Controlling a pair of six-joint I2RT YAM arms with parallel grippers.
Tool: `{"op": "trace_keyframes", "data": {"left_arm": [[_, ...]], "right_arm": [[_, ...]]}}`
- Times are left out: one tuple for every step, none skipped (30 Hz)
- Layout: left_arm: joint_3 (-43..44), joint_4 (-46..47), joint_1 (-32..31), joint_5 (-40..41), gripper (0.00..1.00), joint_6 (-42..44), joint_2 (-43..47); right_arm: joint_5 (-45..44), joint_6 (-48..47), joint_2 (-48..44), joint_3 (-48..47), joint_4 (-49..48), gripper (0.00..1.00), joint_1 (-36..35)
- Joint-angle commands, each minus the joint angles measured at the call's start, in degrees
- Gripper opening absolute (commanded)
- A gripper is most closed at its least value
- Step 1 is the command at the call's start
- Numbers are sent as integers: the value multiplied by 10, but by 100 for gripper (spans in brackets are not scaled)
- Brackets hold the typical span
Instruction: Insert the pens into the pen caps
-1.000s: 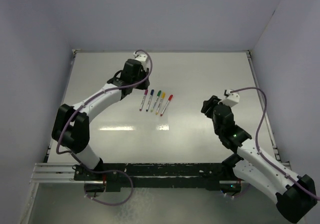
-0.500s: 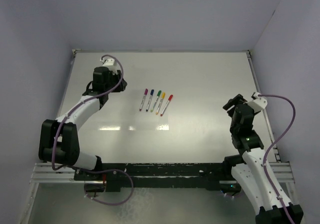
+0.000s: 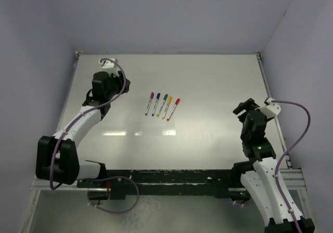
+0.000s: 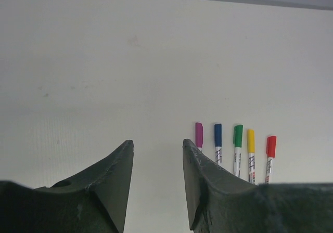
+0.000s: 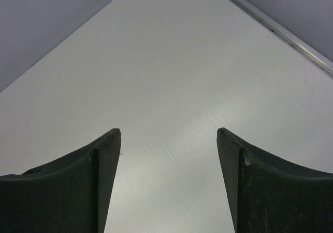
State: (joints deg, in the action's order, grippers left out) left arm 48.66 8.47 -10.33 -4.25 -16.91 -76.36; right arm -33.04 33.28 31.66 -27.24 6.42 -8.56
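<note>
Five white pens lie side by side mid-table, each with a cap on its far end: purple [image 3: 151, 95], blue [image 3: 158, 95], green [image 3: 165, 96], yellow [image 3: 170, 98] and red [image 3: 177, 101]. The left wrist view shows the same caps: purple [image 4: 199, 134], blue [image 4: 217, 134], green [image 4: 238, 135], yellow [image 4: 251, 139], red [image 4: 271, 145]. My left gripper [image 3: 120, 81] [image 4: 156, 142] is open and empty, to the left of the row. My right gripper [image 3: 241, 108] [image 5: 169, 131] is wide open and empty over bare table far to the right.
The white table has a raised rim along the back [image 3: 166, 53] and the right side [image 3: 271, 100]. Purple walls close it in on three sides. A black rail [image 3: 166, 177] carries the arm bases at the near edge.
My left arm has swung left, away from the pens it was beside. My right arm has drawn back to the right. Both moved little in the last half second. The pens have not moved.
</note>
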Motion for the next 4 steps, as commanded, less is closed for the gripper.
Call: {"op": "trace_keyframes", "data": {"left_arm": [[-18,51,-1,11,45,1,30],[-16,48,-1,11,45,1,31],[-15,44,-1,11,46,2,32],[-14,44,-1,11,46,3,33]], "right_arm": [[-6,-4,-11,-15,-6,77,2],[-7,-4,-12,-15,-6,77,3],[-7,-3,-13,-14,-7,77,2],[-7,-3,-14,-13,-8,78,2]]}}
